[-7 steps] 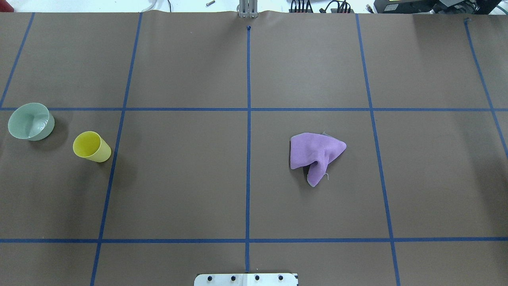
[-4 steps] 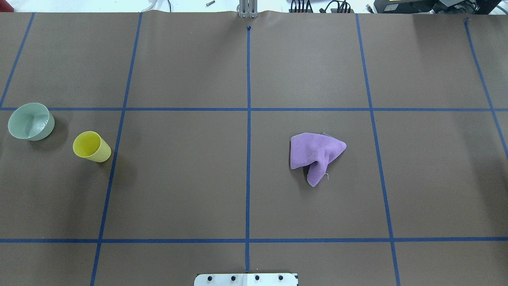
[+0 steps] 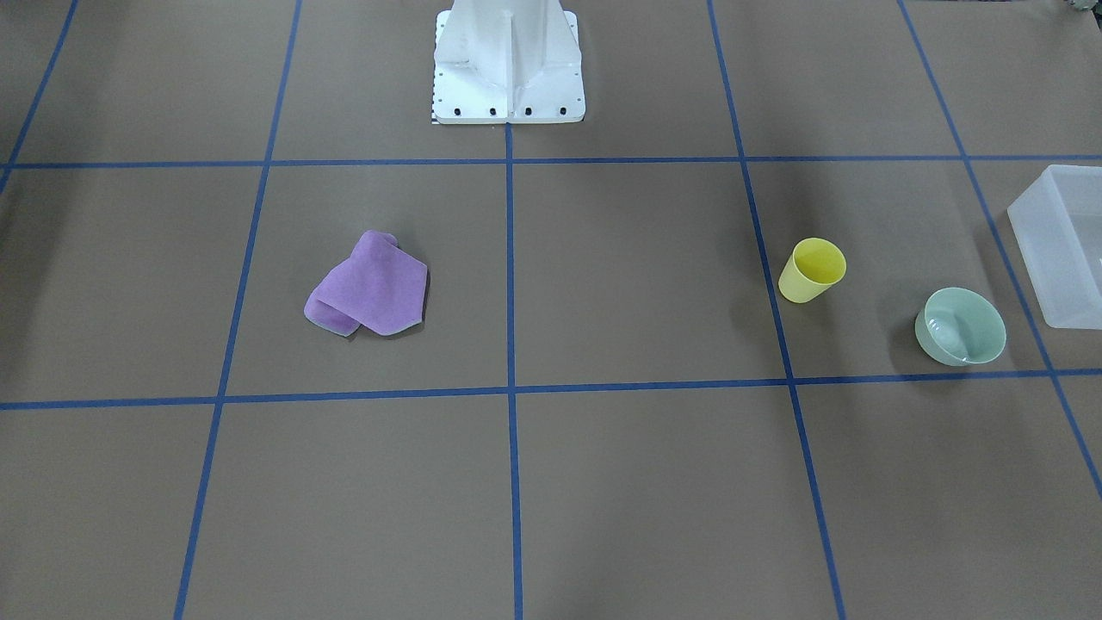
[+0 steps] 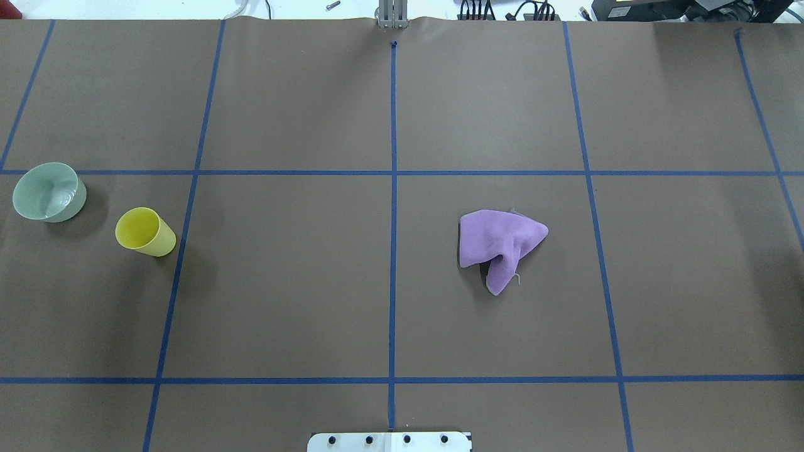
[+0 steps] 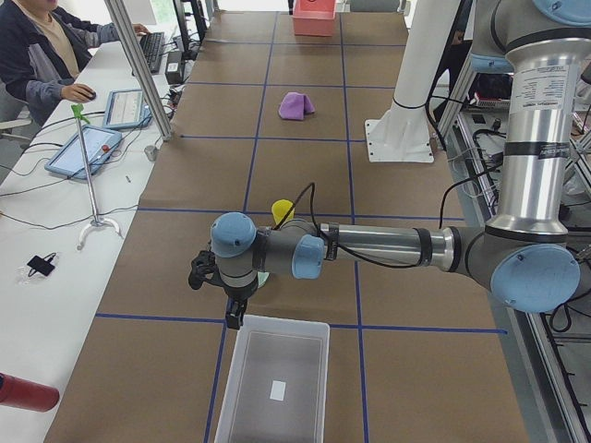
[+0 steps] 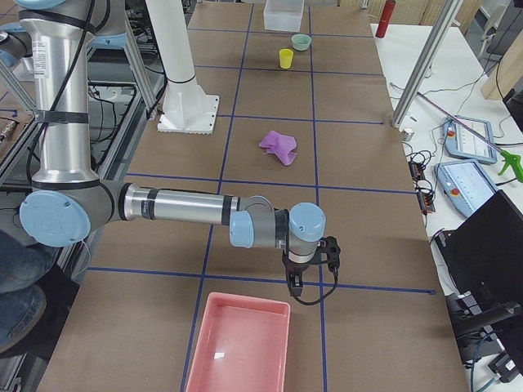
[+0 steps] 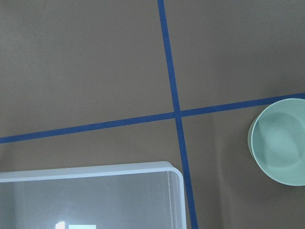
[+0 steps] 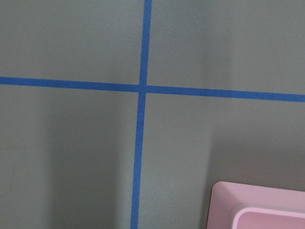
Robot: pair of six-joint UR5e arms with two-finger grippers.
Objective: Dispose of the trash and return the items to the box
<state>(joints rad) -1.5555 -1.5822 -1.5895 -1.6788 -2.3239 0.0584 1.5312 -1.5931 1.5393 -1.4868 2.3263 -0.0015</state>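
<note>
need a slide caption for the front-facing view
Yellow cup and mint bowl stand upright near the translucent box; a crumpled purple cloth lies apart across the taped table.

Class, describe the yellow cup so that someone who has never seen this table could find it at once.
On the brown table gridded with blue tape, look toward the end on the robot's left, where the frosted box stands. The yellow cup stands upright beside the mint-green bowl, apart from it. It is narrower, tapered and the only yellow thing.

Glossy bowl [image 3: 960,327], frosted box [image 3: 1030,258] (probably plastic)
</note>
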